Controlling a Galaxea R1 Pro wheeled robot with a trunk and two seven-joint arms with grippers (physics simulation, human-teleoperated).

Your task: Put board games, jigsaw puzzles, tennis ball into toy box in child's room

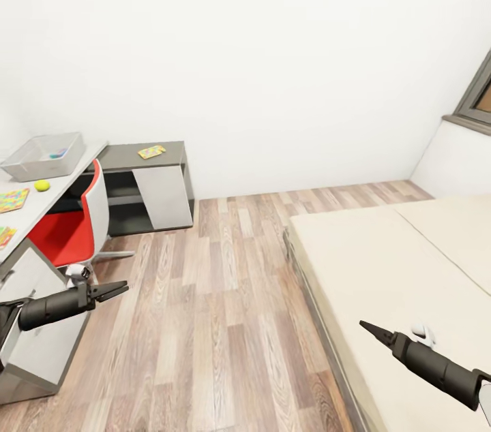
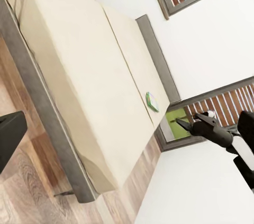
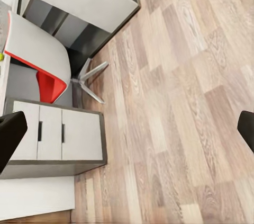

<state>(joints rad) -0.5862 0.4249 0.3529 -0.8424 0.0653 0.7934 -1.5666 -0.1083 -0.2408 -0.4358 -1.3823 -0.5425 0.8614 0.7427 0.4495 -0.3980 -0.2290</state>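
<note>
The light grey toy box [image 1: 27,163] stands at the far end of the table [image 1: 51,197], with something colourful inside. In front of it lie the tennis ball [image 1: 42,185] and two jigsaw puzzles [image 1: 12,199] [image 1: 5,236]. A yellow board game [image 1: 151,152] rests on the table's lower side section. Another board game [image 2: 152,101], green and white, lies at the far edge of the bed [image 1: 382,261] [image 2: 79,60]. My left gripper [image 1: 114,291] hangs open and empty beside the table. Over the bed's near corner, my right gripper [image 1: 372,330] [image 3: 127,134] is open and empty.
A red and white swivel chair [image 1: 75,221] [image 3: 37,60] is tucked under the table. White drawers [image 3: 58,134] sit under the table's near end. Wood-plank floor [image 1: 218,296] runs between table and bed. A window [image 1: 477,98] is at the right wall.
</note>
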